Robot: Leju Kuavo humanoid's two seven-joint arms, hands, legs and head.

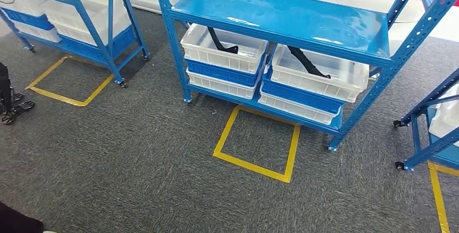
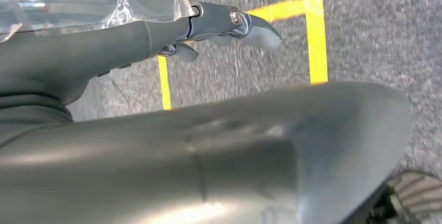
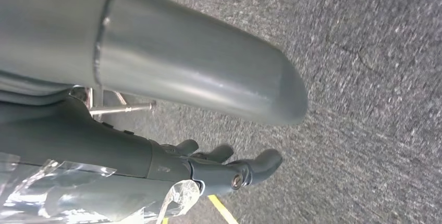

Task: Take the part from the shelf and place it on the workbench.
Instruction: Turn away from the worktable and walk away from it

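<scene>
A: Head view, near to far: yellow tape square (image 1: 256, 143), then blue steel shelf (image 1: 281, 13); the black curved plastic part (image 1: 308, 62) lies in the right white bin (image 1: 319, 76).

B: Left hand (image 2: 229, 28) and right hand (image 3: 224, 164) hang loosely open, holding nothing. Part looks light and stiff; I'd grab mid-bar.

Blue shelf (image 1: 281, 13), white and blue bins (image 1: 311, 84), yellow floor tape (image 1: 254, 165), grey carpet (image 1: 135, 151)

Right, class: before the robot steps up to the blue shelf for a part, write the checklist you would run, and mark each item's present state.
1. Black part visible in left white bin: ok.
2. Second part in right white bin: ok.
3. Yellow floor square before blue shelf unobstructed: ok.
4. Left hand holding nothing: ok.
5. Right hand holding nothing: ok.
6. Workbench location: cannot tell.
</scene>
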